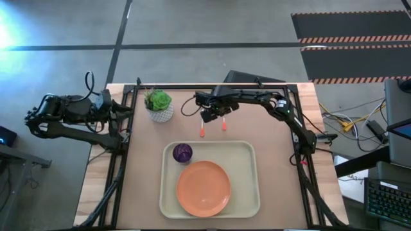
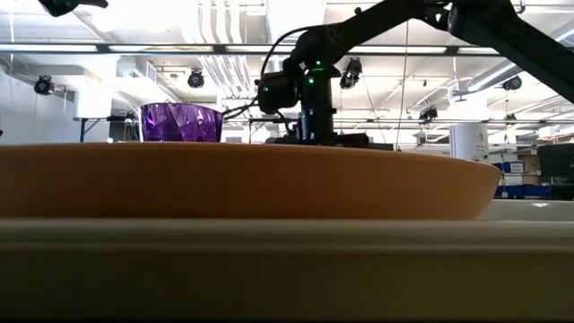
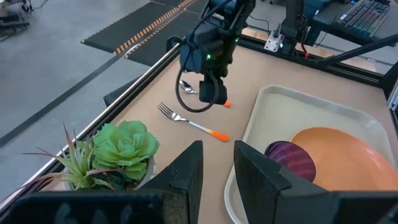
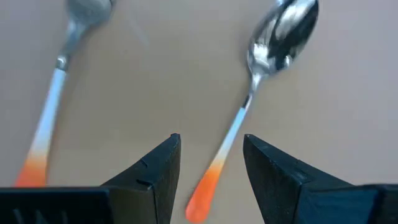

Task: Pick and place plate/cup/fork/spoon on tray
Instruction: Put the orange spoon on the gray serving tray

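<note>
The cream tray [image 1: 244,192] holds the orange plate [image 1: 203,188] and the purple cup [image 1: 182,153]. The fork [image 3: 189,122] and the spoon [image 4: 261,81] lie flat on the table beyond the tray's far rim, their orange handle ends toward the tray. My right gripper [image 4: 211,155] is open and points down over the spoon; its fingers stand on either side of the spoon's handle without touching it. The fork [image 4: 50,106] lies beside it. My left gripper [image 3: 217,168] is open and empty at the table's left edge.
A white pot with a green plant [image 1: 158,105] stands at the table's far left, close to the fork. Black frame rails [image 1: 122,160] run along the table's sides. The low view shows the plate [image 2: 242,179] and the cup [image 2: 181,123] behind the tray's rim [image 2: 269,260].
</note>
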Controlling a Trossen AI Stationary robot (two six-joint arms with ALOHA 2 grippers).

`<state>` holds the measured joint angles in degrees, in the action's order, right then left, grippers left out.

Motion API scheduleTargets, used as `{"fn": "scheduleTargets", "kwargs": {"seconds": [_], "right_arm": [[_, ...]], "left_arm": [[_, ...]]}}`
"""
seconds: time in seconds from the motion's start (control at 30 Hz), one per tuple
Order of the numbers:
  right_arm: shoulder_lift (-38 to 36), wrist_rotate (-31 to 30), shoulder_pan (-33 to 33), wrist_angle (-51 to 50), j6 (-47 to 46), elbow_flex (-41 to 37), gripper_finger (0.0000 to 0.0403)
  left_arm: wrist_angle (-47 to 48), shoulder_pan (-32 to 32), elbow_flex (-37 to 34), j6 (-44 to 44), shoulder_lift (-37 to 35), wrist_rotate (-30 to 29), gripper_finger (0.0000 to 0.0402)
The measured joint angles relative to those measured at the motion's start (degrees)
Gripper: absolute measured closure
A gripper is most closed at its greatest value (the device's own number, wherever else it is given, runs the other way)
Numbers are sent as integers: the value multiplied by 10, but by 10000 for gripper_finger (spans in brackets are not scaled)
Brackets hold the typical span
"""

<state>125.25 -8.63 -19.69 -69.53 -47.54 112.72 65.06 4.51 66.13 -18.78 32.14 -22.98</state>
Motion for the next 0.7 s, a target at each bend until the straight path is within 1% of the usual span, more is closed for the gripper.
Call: {"fn": "scheduleTargets", "kwargs": {"seconds": [0.37, 0.53, 0.7], "right_arm": [[0, -3, -1, 3, -97, -55, 236], [0, 5, -1, 23, -114, -71, 236], [0, 11, -2, 65, -119, -80, 236]], "left_arm": [[0, 0, 0, 3, -1, 2, 329], [1, 0, 0, 12, 0, 6, 329], [1, 0, 0, 17, 0, 16, 329]]}}
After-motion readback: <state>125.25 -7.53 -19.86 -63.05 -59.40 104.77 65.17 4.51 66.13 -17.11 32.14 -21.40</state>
